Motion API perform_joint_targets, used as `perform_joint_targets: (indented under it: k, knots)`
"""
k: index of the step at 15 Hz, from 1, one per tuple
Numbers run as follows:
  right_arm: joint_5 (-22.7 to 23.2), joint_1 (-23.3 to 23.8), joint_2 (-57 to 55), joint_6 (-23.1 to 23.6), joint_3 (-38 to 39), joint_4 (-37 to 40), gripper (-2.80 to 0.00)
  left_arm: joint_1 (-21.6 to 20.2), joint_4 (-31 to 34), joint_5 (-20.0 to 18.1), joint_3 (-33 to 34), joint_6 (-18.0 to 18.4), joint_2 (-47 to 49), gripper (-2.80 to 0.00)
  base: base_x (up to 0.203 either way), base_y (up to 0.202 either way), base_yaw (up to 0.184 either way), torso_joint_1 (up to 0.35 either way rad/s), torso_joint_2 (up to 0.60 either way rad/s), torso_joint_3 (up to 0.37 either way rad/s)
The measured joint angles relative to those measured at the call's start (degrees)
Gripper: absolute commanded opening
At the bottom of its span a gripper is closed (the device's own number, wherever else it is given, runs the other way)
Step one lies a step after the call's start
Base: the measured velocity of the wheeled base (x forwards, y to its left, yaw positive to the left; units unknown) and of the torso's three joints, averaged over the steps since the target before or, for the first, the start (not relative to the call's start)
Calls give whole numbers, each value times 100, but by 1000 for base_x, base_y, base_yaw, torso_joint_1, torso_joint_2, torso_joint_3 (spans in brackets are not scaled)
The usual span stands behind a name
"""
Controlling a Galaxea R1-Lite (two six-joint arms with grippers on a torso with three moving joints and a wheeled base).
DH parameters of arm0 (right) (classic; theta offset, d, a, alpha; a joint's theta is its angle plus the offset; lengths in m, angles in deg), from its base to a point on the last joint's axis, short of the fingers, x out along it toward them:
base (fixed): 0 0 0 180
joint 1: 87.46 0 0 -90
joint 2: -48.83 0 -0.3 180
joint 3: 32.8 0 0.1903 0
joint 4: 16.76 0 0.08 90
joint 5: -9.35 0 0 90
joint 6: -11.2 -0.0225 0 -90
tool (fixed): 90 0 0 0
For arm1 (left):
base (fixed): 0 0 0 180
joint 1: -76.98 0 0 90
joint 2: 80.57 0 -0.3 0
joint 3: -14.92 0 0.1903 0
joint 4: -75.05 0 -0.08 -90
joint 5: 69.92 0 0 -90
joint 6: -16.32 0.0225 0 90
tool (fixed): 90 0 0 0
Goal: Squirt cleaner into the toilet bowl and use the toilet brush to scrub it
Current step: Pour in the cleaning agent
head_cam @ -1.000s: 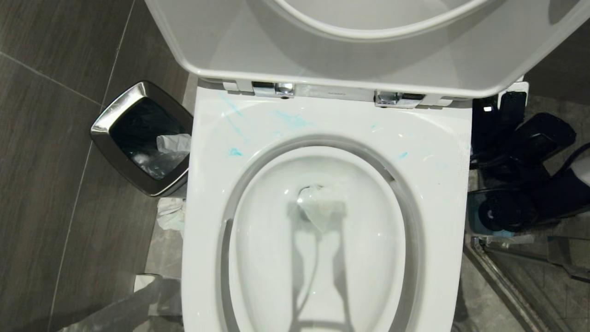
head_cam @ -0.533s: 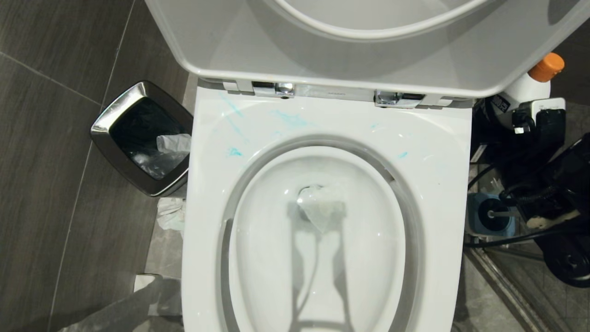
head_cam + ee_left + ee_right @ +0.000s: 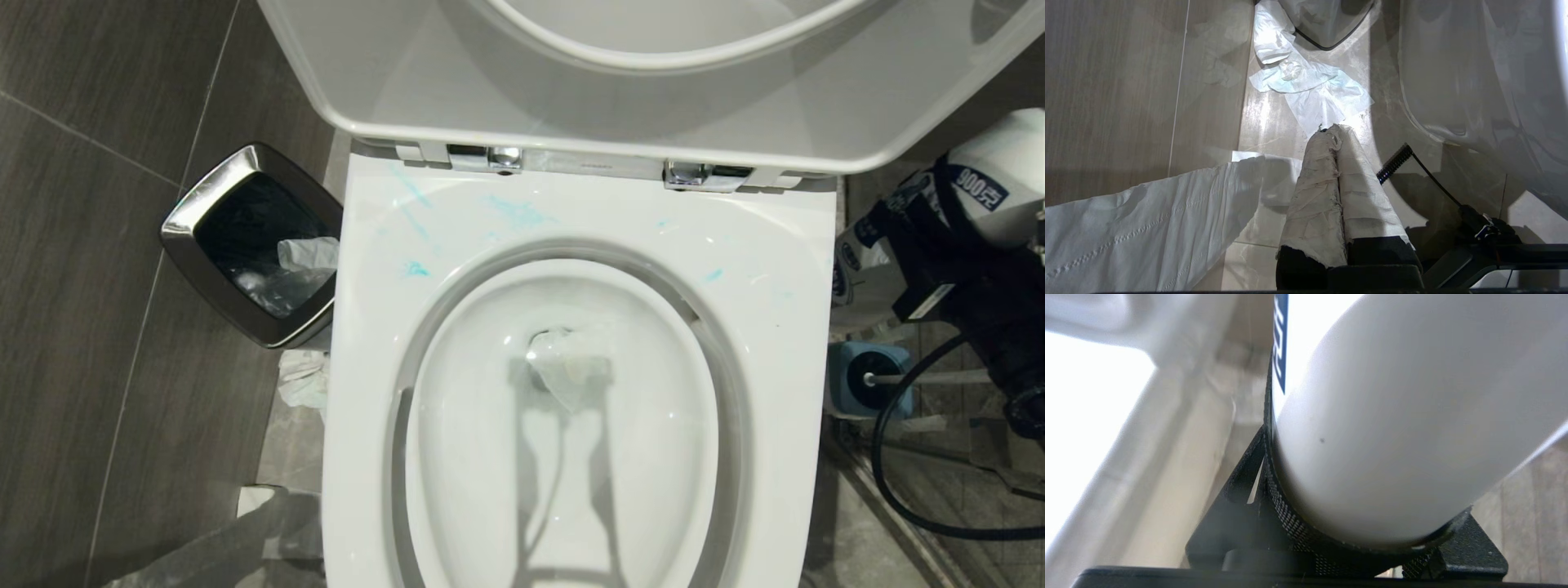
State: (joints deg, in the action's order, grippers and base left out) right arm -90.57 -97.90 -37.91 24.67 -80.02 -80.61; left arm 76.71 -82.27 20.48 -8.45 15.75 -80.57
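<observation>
Turquoise smears of the cleaner [image 3: 520, 214] streak the far part of the toilet bowl's [image 3: 775, 327] broad white rim, with smaller dabs toward the left and right of the opening. Seat and lid [image 3: 571, 90] are raised at the far side on chrome hinges [image 3: 490, 157]. Low in the basin a crumpled, wet piece of paper [image 3: 566, 363] sits at the drain, and a shadow falls across the near wall of the basin.

At the right edge of the head view, beside the bowl, the right gripper [image 3: 939, 245] clasps a white bottle [image 3: 992, 180] with a blue label; the right wrist view shows the bottle's [image 3: 1396, 428] rounded white body pressed against the black textured fingers [image 3: 1290, 522], so the jaws are closed around it. Just nearer than the gripper, on the floor to the right of the bowl, the toilet brush [image 3: 898, 379] stands in its blue holder [image 3: 849, 359], the pale handle pointing right. A black cable [image 3: 886, 457] loops past it.

To the left of the bowl a square steel bin [image 3: 204, 212] with a black liner holds tissue, and more tissue [image 3: 302, 380] lies on the dark floor tiles [image 3: 82, 327] just near it. The left gripper [image 3: 1337, 134] hangs low above the floor, its paper-wrapped fingers [image 3: 1318, 192] pressed together with nothing between them, pointing toward crumpled tissues [image 3: 1310, 85] lying there; a wide sheet of paper [image 3: 1147, 228] spreads to one side
</observation>
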Motion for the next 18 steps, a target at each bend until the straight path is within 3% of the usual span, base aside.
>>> perform_joint_targets:
  k: [6, 9, 13, 14, 18]
  knots:
    - [68, -141, 1244, -226, 731, 580, -280, 0, 0, -5, 0, 0, 0, -280, 0, 0, 0, 0, 0, 0]
    - [82, -190, 2026, -280, 671, 1641, -280, 0, 0, 0, 0, -2, 0, -280, 0, 0, 0, 0, 0, 0]
    - [82, -201, 3221, -291, 90, 4003, -280, 2, 23, -29, 0, 193, 0, -280, 0, 0, 0, 0, 0, 0]
    - [63, -203, 3439, -291, 1, 4514, -280, 6, 8, -18, 0, 98, 0, -280, 0, 0, 0, 0, 0, 0]
    - [47, -201, 3787, -345, 44, 4819, -280, 9, 2, -11, 0, 7, 0, -280, 0, 0, 0, 0, 0, 0]
